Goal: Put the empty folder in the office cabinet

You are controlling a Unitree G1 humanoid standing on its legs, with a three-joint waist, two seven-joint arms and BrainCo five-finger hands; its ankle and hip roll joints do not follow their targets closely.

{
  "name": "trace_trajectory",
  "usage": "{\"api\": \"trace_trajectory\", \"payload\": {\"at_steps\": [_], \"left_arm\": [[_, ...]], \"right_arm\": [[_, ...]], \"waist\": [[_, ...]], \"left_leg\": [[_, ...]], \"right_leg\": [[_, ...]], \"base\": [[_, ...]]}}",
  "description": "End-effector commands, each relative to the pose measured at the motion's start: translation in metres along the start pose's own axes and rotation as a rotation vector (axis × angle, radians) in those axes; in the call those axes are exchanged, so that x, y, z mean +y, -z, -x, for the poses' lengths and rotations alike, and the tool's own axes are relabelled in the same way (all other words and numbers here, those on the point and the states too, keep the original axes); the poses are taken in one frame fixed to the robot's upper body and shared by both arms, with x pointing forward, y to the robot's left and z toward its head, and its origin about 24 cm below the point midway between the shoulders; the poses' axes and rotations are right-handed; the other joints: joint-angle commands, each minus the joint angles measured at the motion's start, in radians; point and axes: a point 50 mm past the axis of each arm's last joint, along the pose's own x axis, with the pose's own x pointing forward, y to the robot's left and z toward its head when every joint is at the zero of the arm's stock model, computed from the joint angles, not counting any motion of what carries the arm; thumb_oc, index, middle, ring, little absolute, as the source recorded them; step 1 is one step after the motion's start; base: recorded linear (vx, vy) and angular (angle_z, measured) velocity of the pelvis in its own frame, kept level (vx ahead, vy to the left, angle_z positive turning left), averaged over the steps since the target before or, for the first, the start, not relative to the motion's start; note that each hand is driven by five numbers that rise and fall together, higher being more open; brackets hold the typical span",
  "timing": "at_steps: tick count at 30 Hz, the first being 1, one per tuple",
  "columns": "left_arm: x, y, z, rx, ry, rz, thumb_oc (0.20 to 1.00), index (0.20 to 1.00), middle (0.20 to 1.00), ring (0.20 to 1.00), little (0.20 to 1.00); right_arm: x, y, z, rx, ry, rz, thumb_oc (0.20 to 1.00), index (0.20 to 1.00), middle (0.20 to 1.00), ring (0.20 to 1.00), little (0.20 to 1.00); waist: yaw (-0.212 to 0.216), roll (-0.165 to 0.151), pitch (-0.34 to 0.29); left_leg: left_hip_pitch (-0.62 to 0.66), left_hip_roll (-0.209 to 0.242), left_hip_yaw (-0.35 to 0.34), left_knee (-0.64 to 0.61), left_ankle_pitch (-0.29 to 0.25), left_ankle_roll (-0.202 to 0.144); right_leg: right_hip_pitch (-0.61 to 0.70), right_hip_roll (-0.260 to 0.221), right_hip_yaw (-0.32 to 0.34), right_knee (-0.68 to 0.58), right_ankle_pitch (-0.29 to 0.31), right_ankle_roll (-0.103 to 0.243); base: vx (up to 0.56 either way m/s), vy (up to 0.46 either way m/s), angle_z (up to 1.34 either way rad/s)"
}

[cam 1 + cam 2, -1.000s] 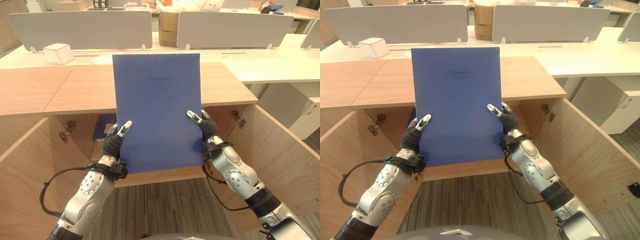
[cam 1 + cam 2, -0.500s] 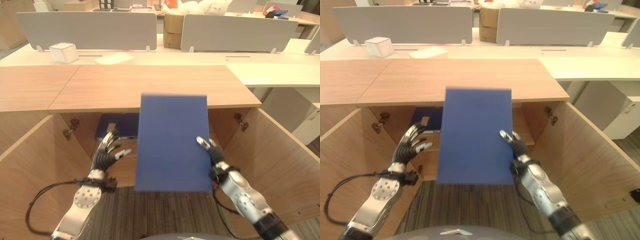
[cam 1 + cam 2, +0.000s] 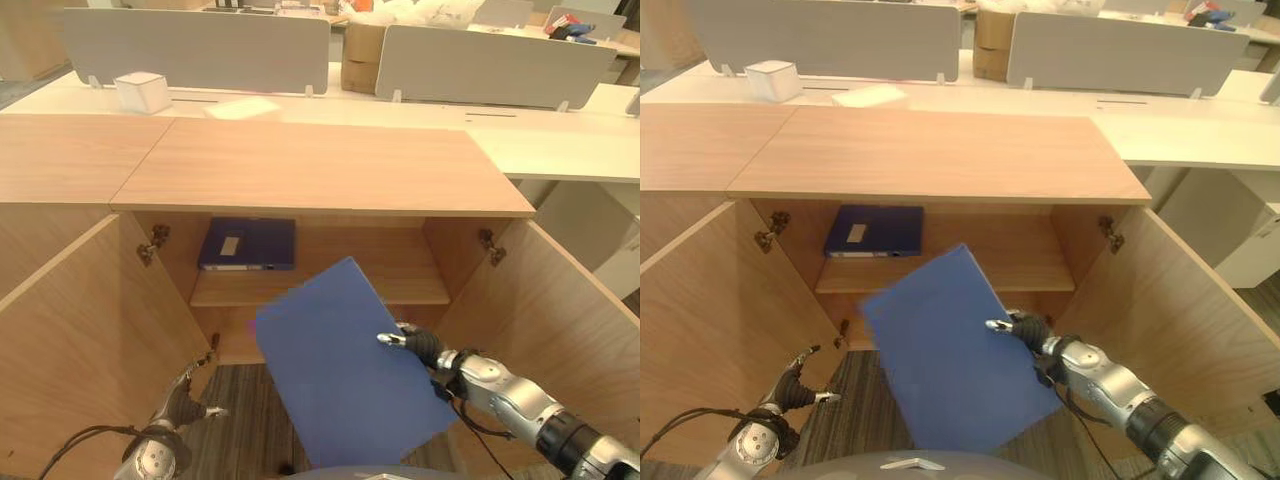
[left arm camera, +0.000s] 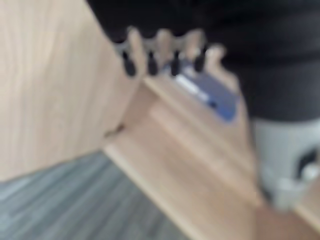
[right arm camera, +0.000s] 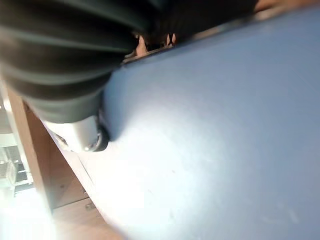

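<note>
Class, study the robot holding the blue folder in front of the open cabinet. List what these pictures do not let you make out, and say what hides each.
- Right hand: its fingers under the blue folder are hidden by the folder in both eye views; its thumb rests on top.
- Lower cabinet compartment: largely covered by the folder.
- Dark blue binder on the shelf: its label is too small to read.
- Left hand: its wrist view is blurred.

Bright, even overhead office light; eye views crisp.
Left wrist view blurred throughout. Right wrist view: soft glare patch on the blue folder (image 5: 210,150), blown-out white lower corner; cabinet (image 3: 320,260) interior shaded.
</note>
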Motion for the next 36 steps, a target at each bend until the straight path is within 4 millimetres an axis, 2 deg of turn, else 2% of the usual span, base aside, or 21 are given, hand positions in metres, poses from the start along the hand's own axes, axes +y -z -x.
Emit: {"api": "trace_trajectory", "payload": {"at_steps": [1,4,7,8,12,16,17,18,21,23,24,27,29,32,34,35,36], "left_arm": [[0.031,-0.021,-0.022,-0.062,-0.129,-0.003,1.0,1.0,1.0,1.0,1.0],[0.025,-0.017,-0.028,-0.013,-0.156,0.078,1.0,1.0,1.0,1.0,1.0],[0.022,-0.016,-0.03,0.004,-0.163,0.11,1.0,1.0,1.0,1.0,1.0],[0.019,-0.013,-0.031,0.025,-0.171,0.13,1.0,1.0,1.0,1.0,1.0],[0.012,-0.011,-0.032,0.045,-0.169,0.131,1.0,1.0,1.0,1.0,1.0],[0.006,-0.009,-0.033,0.064,-0.17,0.134,1.0,1.0,1.0,1.0,1.0],[0.006,-0.009,-0.033,0.063,-0.17,0.134,1.0,1.0,1.0,1.0,1.0],[0.005,-0.008,-0.034,0.072,-0.177,0.142,1.0,1.0,1.0,1.0,1.0],[0.004,-0.007,-0.034,0.086,-0.186,0.157,1.0,1.0,1.0,1.0,1.0],[0.003,-0.007,-0.035,0.084,-0.186,0.16,1.0,1.0,1.0,1.0,1.0],[0.001,-0.011,-0.035,0.067,-0.178,0.163,1.0,1.0,1.0,1.0,1.0],[0.0,-0.015,-0.036,0.047,-0.167,0.173,1.0,1.0,1.0,1.0,1.0],[0.001,-0.02,-0.038,0.032,-0.172,0.179,1.0,1.0,1.0,1.0,1.0],[0.004,-0.027,-0.041,0.001,-0.175,0.171,1.0,1.0,1.0,1.0,1.0],[0.006,-0.031,-0.043,-0.016,-0.177,0.165,1.0,1.0,1.0,1.0,1.0],[0.006,-0.031,-0.043,-0.017,-0.177,0.165,1.0,1.0,1.0,1.0,1.0],[0.006,-0.034,-0.044,-0.031,-0.175,0.158,1.0,1.0,1.0,1.0,1.0]], "right_arm": [[-0.004,-0.048,-0.016,-0.191,0.026,0.073,0.2,0.2,0.2,0.2,0.2],[-0.011,-0.063,-0.029,-0.289,0.126,-0.004,0.2,0.2,0.2,0.2,0.2],[-0.013,-0.072,-0.036,-0.335,0.172,-0.041,0.2,0.2,0.2,0.2,0.2],[-0.016,-0.087,-0.041,-0.399,0.219,-0.073,0.2,0.2,0.2,0.2,0.2],[-0.021,-0.111,-0.046,-0.503,0.294,-0.14,0.2,0.2,0.2,0.2,0.2],[-0.032,-0.136,-0.044,-0.606,0.38,-0.192,0.2,0.2,0.2,0.2,0.2],[-0.032,-0.136,-0.044,-0.606,0.38,-0.192,0.2,0.2,0.2,0.2,0.2],[-0.043,-0.151,-0.04,-0.657,0.437,-0.217,0.2,0.2,0.2,0.2,0.2],[-0.052,-0.179,-0.031,-0.744,0.486,-0.223,0.2,0.2,0.2,0.2,0.2],[-0.055,-0.186,-0.027,-0.769,0.503,-0.229,0.2,0.2,0.2,0.2,0.2],[-0.067,-0.211,-0.014,-0.852,0.564,-0.248,0.2,0.2,0.2,0.2,0.2],[-0.084,-0.244,0.009,-0.965,0.65,-0.274,0.2,0.2,0.2,0.2,0.2],[-0.099,-0.27,0.035,-1.063,0.73,-0.305,0.2,0.2,0.2,0.2,0.2],[-0.118,-0.29,0.071,-1.181,0.835,-0.393,0.2,0.2,0.2,0.2,0.2],[-0.132,-0.297,0.095,-1.229,0.913,-0.44,0.2,0.2,0.2,0.2,0.2],[-0.132,-0.298,0.096,-1.231,0.912,-0.44,0.2,0.2,0.2,0.2,0.2],[-0.143,-0.3,0.114,-1.249,0.974,-0.475,0.2,0.2,0.2,0.2,0.2]], "waist": [[0.02,-0.007,0.071],[0.03,0.004,0.127],[0.034,0.013,0.15],[0.04,0.021,0.168],[0.049,0.037,0.201],[0.058,0.057,0.24],[0.058,0.057,0.238],[0.065,0.066,0.25],[0.075,0.082,0.271],[0.078,0.085,0.272],[0.091,0.096,0.285],[0.106,0.105,0.293],[0.115,0.114,0.299],[0.123,0.125,0.296],[0.127,0.131,0.291],[0.127,0.131,0.29],[0.131,0.134,0.284]], "left_leg": [[-0.014,0.029,0.01,0.005,-0.097,-0.032],[-0.088,0.028,0.009,0.005,-0.064,-0.034],[-0.135,0.027,0.008,0.005,-0.047,-0.035],[-0.184,0.027,0.008,0.005,-0.031,-0.038],[-0.253,0.028,0.002,0.005,-0.012,-0.041],[-0.32,0.028,-0.008,0.005,0.007,-0.046],[-0.322,0.028,-0.009,0.005,0.007,-0.046],[-0.351,0.027,-0.014,0.005,0.013,-0.049],[-0.397,0.025,-0.018,0.005,0.02,-0.054],[-0.409,0.026,-0.018,0.005,0.022,-0.055],[-0.436,0.024,-0.015,0.005,0.026,-0.055],[-0.477,0.024,-0.012,0.005,0.032,-0.055],[-0.504,0.019,-0.014,0.005,0.036,-0.058],[-0.536,0.015,-0.019,0.005,0.036,-0.064],[-0.557,0.01,-0.021,0.005,0.036,-0.069],[-0.559,0.01,-0.021,0.005,0.036,-0.069],[-0.571,0.002,-0.025,0.005,0.035,-0.07]], "right_leg": [[-0.034,-0.063,-0.029,0.009,-0.006,0.066],[-0.11,-0.063,-0.03,0.015,0.022,0.068],[-0.154,-0.062,-0.032,0.015,0.038,0.067],[-0.199,-0.06,-0.034,0.014,0.053,0.067],[-0.264,-0.06,-0.035,0.011,0.071,0.066],[-0.324,-0.061,-0.038,0.005,0.084,0.066],[-0.326,-0.061,-0.038,0.005,0.085,0.066],[-0.351,-0.062,-0.038,0.004,0.09,0.067],[-0.395,-0.065,-0.036,0.004,0.094,0.068],[-0.407,-0.066,-0.035,0.004,0.096,0.068],[-0.436,-0.067,-0.031,0.004,0.099,0.07],[-0.478,-0.066,-0.024,0.004,0.104,0.072],[-0.503,-0.066,-0.025,0.004,0.104,0.075],[-0.537,-0.069,-0.028,0.004,0.103,0.079],[-0.554,-0.071,-0.033,0.004,0.101,0.083],[-0.556,-0.071,-0.033,0.004,0.101,0.083],[-0.57,-0.072,-0.037,0.004,0.102,0.087]], "base": [[-0.22,-0.035,-0.04],[-0.2,-0.023,-0.02],[-0.14,-0.011,0.01],[-0.11,-0.006,0.04],[-0.07,-0.001,-0.07],[-0.05,0.004,0.06],[0.0,0.0,0.0],[-0.02,-0.001,0.04],[-0.03,0.0,0.03],[-0.01,0.0,0.02],[0.0,0.0,0.0],[-0.03,0.021,-0.06],[0.0,0.0,0.0],[0.01,0.005,0.02],[0.01,0.004,0.02],[0.0,0.0,0.0],[0.03,0.018,0.04]]}}
